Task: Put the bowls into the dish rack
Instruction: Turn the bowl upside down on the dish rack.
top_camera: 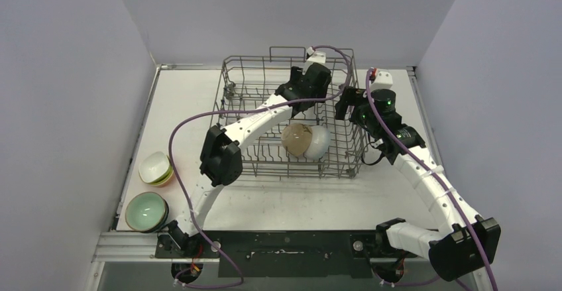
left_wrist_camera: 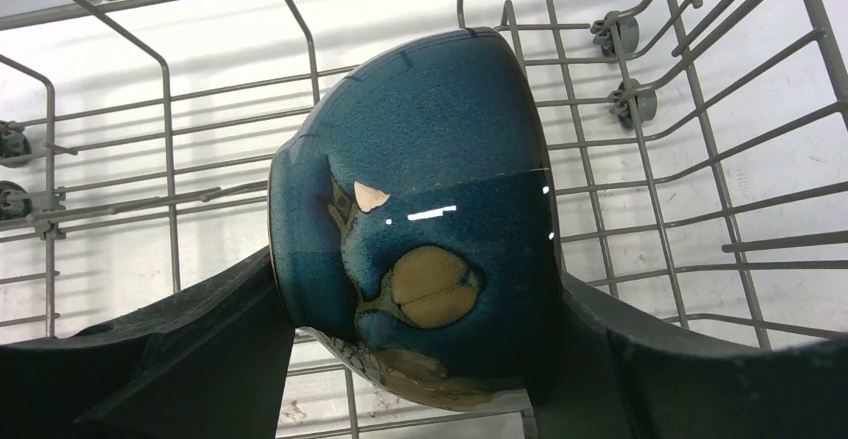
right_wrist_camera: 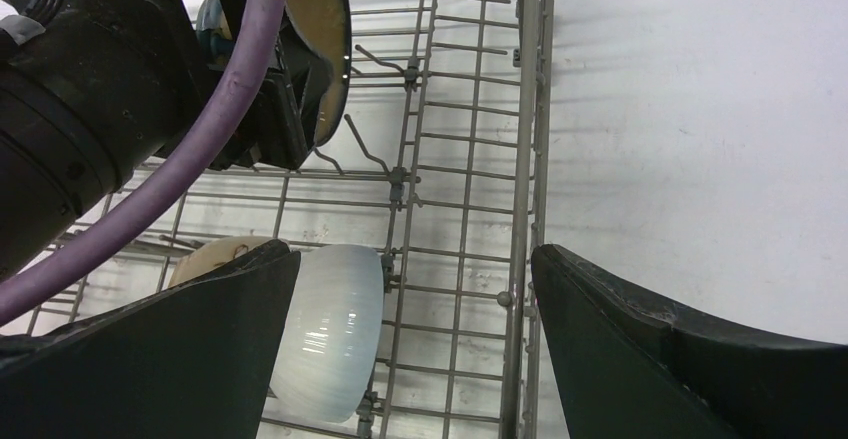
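Observation:
The grey wire dish rack [top_camera: 233,82] stands mid-table. My left gripper [top_camera: 306,91] reaches into its far part and is shut on a dark blue bowl [left_wrist_camera: 430,189] with tan patches, held on edge between both fingers [left_wrist_camera: 200,359] above the tines. That bowl's rim [right_wrist_camera: 322,49] also shows in the right wrist view. A beige bowl [top_camera: 295,138] and a white bowl [top_camera: 319,142] stand on edge in the rack's front right. My right gripper [right_wrist_camera: 412,259] hangs open over the rack's right wall [right_wrist_camera: 520,209], next to the white bowl [right_wrist_camera: 325,329].
On the table's left sits a stack of white, lime and orange bowls [top_camera: 156,168], with a pale green bowl [top_camera: 146,211] nearer the front edge. A purple cable [top_camera: 199,115] loops over the rack's far right part. Grey walls enclose the table.

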Controlling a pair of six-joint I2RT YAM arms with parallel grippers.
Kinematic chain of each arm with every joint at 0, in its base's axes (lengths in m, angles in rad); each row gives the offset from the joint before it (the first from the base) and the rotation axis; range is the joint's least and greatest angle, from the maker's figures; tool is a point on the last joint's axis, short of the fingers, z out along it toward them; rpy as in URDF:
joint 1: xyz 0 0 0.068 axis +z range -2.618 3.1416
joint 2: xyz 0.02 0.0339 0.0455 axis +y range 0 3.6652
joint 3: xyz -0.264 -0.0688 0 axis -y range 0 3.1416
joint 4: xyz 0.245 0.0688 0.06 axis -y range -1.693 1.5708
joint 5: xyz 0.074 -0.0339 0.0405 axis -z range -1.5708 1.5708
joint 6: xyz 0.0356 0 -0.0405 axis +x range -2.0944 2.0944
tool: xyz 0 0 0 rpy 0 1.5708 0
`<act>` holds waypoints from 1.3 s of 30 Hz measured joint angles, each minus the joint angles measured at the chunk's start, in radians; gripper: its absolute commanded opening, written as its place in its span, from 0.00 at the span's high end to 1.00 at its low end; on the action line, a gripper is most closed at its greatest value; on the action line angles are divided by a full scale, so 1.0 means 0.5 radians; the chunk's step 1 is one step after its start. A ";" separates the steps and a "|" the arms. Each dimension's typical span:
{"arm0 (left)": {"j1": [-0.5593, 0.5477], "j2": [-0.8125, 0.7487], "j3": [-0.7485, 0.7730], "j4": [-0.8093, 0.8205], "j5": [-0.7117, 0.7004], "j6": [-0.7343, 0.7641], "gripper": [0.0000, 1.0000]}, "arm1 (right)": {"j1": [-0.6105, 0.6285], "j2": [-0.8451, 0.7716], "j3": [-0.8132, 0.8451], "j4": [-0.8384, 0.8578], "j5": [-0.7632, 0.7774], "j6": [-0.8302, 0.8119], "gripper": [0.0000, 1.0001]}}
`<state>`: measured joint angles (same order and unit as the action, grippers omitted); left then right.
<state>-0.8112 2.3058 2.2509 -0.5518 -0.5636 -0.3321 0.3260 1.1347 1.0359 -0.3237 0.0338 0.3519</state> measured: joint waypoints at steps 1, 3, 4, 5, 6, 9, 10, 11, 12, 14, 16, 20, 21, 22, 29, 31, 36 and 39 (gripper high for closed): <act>-0.004 0.001 0.001 0.000 0.000 -0.001 1.00 | 0.000 -0.002 0.000 0.000 0.000 0.000 0.10; -0.007 0.007 0.011 -0.008 0.001 -0.005 1.00 | 0.000 -0.010 0.000 -0.001 0.005 0.000 0.10; -0.007 0.012 0.017 -0.012 0.001 -0.010 1.00 | 0.000 -0.021 0.000 -0.002 0.009 0.001 0.10; -0.008 0.018 0.024 -0.012 0.002 -0.011 1.00 | 0.000 -0.037 0.000 -0.002 0.015 0.001 0.10; -0.008 0.027 0.036 -0.014 0.001 -0.014 1.00 | 0.000 -0.056 0.000 -0.002 0.023 0.001 0.10; -0.011 0.071 0.075 -0.014 0.002 -0.029 0.93 | -0.001 -0.143 0.000 -0.002 0.055 0.001 0.10; -0.011 0.091 0.093 -0.014 -0.003 -0.031 0.86 | -0.001 -0.178 0.000 -0.002 0.068 0.001 0.10; -0.011 0.104 0.111 -0.016 -0.004 -0.033 0.81 | -0.001 -0.212 0.000 -0.002 0.081 0.000 0.10; -0.011 0.109 0.121 -0.024 -0.003 -0.037 0.76 | -0.001 -0.243 0.000 -0.001 0.092 0.001 0.10; -0.011 0.109 0.134 -0.047 0.000 -0.046 0.65 | -0.003 -0.293 0.000 0.001 0.114 0.000 0.10; -0.010 0.109 0.138 -0.056 0.010 -0.051 0.55 | -0.009 -0.322 0.000 0.002 0.128 0.000 0.10; -0.002 0.109 0.138 -0.059 0.040 -0.067 0.27 | -0.010 -0.332 0.000 0.002 0.141 0.000 0.10; -0.001 0.109 0.138 -0.059 0.044 -0.071 0.25 | -0.010 -0.331 0.000 0.001 0.142 0.000 0.10; -0.001 0.109 0.138 -0.059 0.047 -0.079 0.23 | -0.010 -0.331 0.000 0.001 0.141 0.000 0.10; -0.015 0.109 0.137 -0.050 0.111 -0.104 0.05 | -0.010 -0.331 0.000 0.002 0.140 -0.001 0.10; -0.020 0.109 0.137 -0.040 0.139 -0.108 0.04 | -0.010 -0.331 0.000 0.002 0.137 -0.002 0.10; -0.040 0.101 0.103 -0.018 0.184 -0.112 0.05 | -0.010 -0.330 0.000 0.002 0.124 -0.002 0.10; -0.051 0.084 0.072 -0.002 0.194 -0.111 0.05 | -0.010 -0.329 0.000 0.002 0.114 -0.002 0.10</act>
<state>-0.8368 2.3478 2.2868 -0.5526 -0.4667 -0.3878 0.3210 0.9703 1.0359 -0.3225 0.0906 0.3511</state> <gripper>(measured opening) 0.952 0.900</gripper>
